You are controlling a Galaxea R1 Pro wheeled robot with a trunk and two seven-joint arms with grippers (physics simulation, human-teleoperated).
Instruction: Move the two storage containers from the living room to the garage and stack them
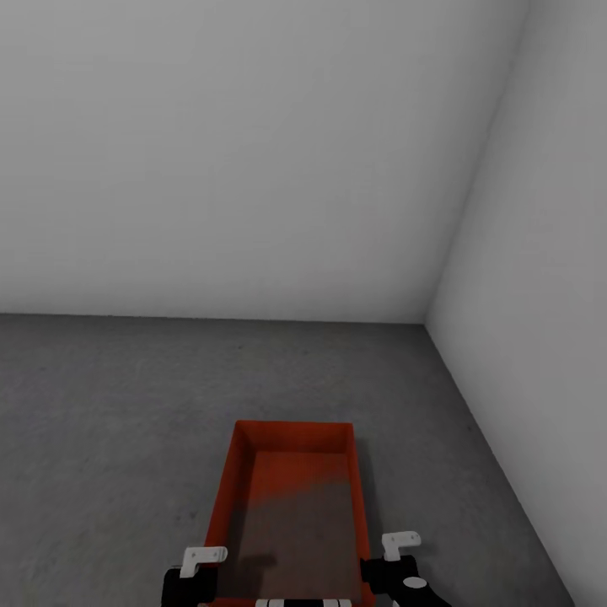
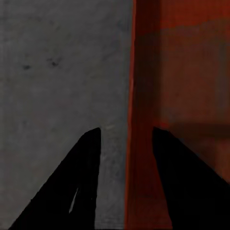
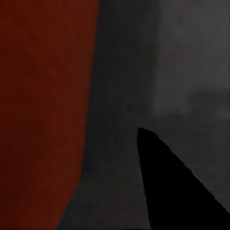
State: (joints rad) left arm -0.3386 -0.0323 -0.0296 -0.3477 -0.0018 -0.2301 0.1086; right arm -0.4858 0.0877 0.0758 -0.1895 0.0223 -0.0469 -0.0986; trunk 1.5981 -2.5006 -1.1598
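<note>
The tub [image 1: 291, 497] is in the garage, near a corner where two pale walls [image 1: 253, 152] meet, its long axis running away from me over the grey concrete floor [image 1: 101, 421]; I cannot tell whether it rests on the floor or hangs just above it. I judge it light and stiff, a shallow open plastic shell with flaring walls, probably a bit slick, so the long rims are the sensible place to take hold, one per side. My left end effector [image 1: 202, 561] sits at the tub's left rim near the close end; in the left wrist view its two dark fingers [image 2: 72, 191] straddle the orange wall [image 2: 139, 120] with a gap, so it looks open around the wall, not clamped. My right end effector [image 1: 400, 544] is just beside the right rim; the right wrist view shows one finger [image 3: 177, 187] over the floor, apart from the wall, and I cannot tell its opening.
</note>
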